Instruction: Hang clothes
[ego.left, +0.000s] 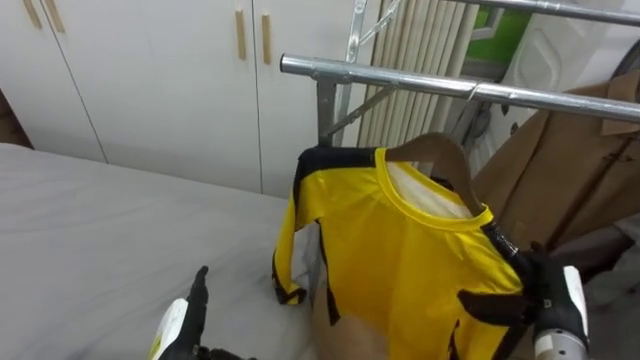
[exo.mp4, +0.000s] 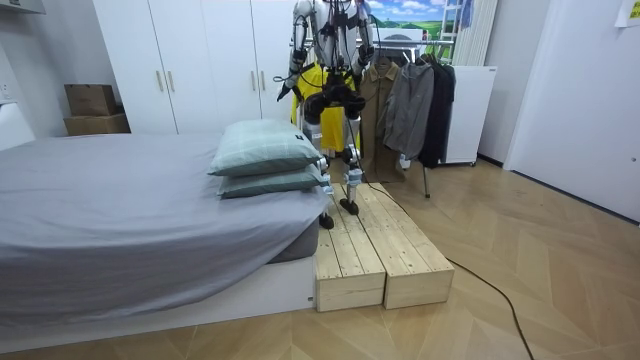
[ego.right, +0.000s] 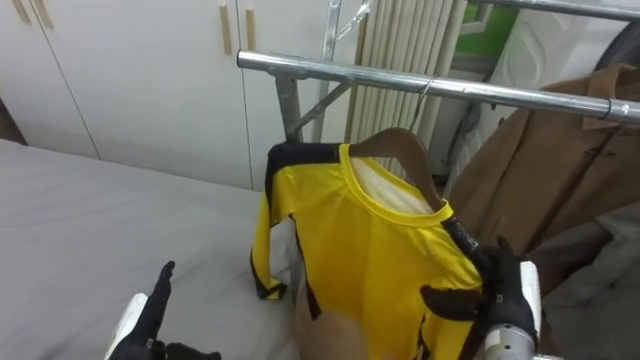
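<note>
A yellow shirt with black trim is draped on a wooden hanger. The hanger's wire hook reaches up to the metal rail of the clothes rack, and the shirt hangs just below the rail. My right hand is at the shirt's right shoulder, fingers spread and resting against the cloth. My left hand is low at the left, apart from the shirt, with straight fingers pointing up. In the room view I stand on a wooden platform beside the bed, facing the rack with the yellow shirt.
A brown coat hangs on the rail to the right of the shirt. The grey bed lies below at the left, with white wardrobe doors behind it. Two pillows lie on the bed's corner.
</note>
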